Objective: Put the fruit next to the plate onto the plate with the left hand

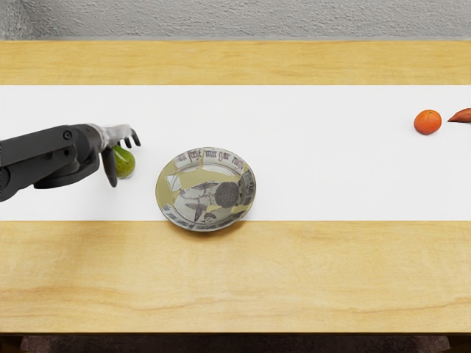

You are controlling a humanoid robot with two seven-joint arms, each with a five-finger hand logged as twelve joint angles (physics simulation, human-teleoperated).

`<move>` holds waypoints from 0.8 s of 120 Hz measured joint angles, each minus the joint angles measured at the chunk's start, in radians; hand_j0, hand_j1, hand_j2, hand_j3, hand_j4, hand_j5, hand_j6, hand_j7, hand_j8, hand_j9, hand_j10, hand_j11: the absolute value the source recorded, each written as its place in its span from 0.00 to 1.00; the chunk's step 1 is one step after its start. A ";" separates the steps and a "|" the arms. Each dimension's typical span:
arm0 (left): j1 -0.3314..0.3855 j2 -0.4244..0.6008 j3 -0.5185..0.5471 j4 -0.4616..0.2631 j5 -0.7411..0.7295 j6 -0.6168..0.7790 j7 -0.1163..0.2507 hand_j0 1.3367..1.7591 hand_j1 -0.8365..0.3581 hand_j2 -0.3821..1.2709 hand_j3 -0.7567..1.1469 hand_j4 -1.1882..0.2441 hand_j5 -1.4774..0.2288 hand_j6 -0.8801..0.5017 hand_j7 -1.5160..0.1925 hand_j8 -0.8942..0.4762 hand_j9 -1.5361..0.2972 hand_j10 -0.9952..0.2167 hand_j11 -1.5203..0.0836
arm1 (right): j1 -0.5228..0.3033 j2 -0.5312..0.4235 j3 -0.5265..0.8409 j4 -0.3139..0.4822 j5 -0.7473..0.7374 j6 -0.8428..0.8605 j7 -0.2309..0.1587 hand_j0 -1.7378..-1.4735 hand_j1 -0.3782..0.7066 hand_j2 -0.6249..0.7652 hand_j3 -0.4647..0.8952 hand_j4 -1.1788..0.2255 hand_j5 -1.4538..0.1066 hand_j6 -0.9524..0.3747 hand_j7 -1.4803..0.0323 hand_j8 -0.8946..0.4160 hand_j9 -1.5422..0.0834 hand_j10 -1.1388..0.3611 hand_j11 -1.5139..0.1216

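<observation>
Grey, rough-textured wall (235, 18) ran along the far edge of the scene, behind a long table of pale, grained wood (235, 279). Across the middle of the table lay a broad white strip (331, 176), smooth and flat, reaching from the left edge to the right edge, and everything else rested on it.

From the left edge came the dark grey, jointed left arm (40, 154), lying low over the white strip and pointing toward the centre. Just right of it sat the round, shallow, glossy plate (163, 193), its face covered in a grey and yellowish printed pattern with lettering round the rim; it lay near the front edge of the white strip, with its lower rim at the border of the bare wood.

The left hand (110, 143), metal-grey with dark fingertips (135, 137), was open over the small, round, green fruit (126, 163): the fingers were spread over its top and the dark thumb (110, 173) crossed its left side. That green fruit was on the white strip just left of the plate, apart from the rim and not on it. Nothing lay between the fruit and the plate.

Well apart, near the right edge, sat a round orange fruit (427, 122), and just beside it a reddish-brown, pointed object (462, 115), cut off by the frame.
</observation>
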 joint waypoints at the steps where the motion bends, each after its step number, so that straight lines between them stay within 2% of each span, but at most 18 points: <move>1: 0.000 0.000 0.000 0.000 0.000 0.000 0.000 0.76 0.67 0.27 0.40 0.60 0.62 0.40 0.64 0.42 0.61 0.56 0.69 | 0.000 0.000 0.000 0.000 0.000 0.000 0.000 0.30 0.03 0.45 0.34 0.84 0.93 0.72 0.98 0.68 0.95 0.76 0.93; 46: 0.003 0.001 0.000 -0.001 -0.001 0.019 0.000 0.76 0.55 0.30 0.40 0.52 0.53 0.31 0.55 0.33 0.52 0.45 0.59 | 0.000 0.000 0.000 -0.001 0.000 0.000 0.000 0.30 0.03 0.45 0.34 0.84 0.93 0.72 0.98 0.68 0.95 0.76 0.93; 60: 0.004 0.001 0.000 -0.001 0.000 0.020 0.000 0.76 0.53 0.32 0.40 0.49 0.50 0.29 0.52 0.34 0.50 0.42 0.56 | 0.000 0.000 0.000 0.000 0.000 0.000 0.000 0.30 0.03 0.45 0.34 0.84 0.93 0.72 0.98 0.68 0.95 0.76 0.93; 63: 0.011 0.001 0.000 -0.001 0.003 0.020 0.001 0.75 0.53 0.30 0.40 0.48 0.50 0.29 0.51 0.34 0.49 0.42 0.55 | 0.000 0.000 0.000 0.000 0.000 0.000 0.000 0.30 0.03 0.45 0.34 0.84 0.93 0.72 0.98 0.68 0.95 0.76 0.93; 67: 0.021 0.002 -0.002 -0.002 0.008 0.020 0.001 0.74 0.53 0.24 0.40 0.47 0.48 0.30 0.49 0.39 0.46 0.41 0.52 | 0.000 0.000 0.000 0.000 0.000 0.000 0.000 0.30 0.03 0.45 0.34 0.84 0.93 0.72 0.98 0.68 0.95 0.76 0.93; 70: 0.024 0.002 -0.002 -0.001 0.009 0.021 0.001 0.74 0.53 0.29 0.40 0.46 0.48 0.31 0.48 0.39 0.45 0.40 0.51 | 0.000 0.000 0.000 0.000 0.000 0.000 0.000 0.30 0.03 0.45 0.34 0.84 0.93 0.72 0.98 0.68 0.95 0.76 0.93; 83: 0.025 0.001 -0.002 -0.001 0.017 0.021 0.000 0.74 0.50 0.35 0.40 0.41 0.42 0.32 0.43 0.38 0.40 0.33 0.45 | 0.001 0.000 0.000 0.000 -0.001 0.000 0.000 0.30 0.03 0.45 0.34 0.84 0.93 0.72 0.98 0.68 0.95 0.76 0.93; 96: 0.023 0.005 -0.001 -0.001 0.008 0.015 0.001 0.74 0.49 0.41 0.40 0.43 0.35 0.31 0.37 0.37 0.35 0.30 0.40 | 0.001 0.000 0.000 0.000 0.000 0.000 0.000 0.30 0.03 0.45 0.34 0.84 0.93 0.72 0.98 0.68 0.95 0.76 0.93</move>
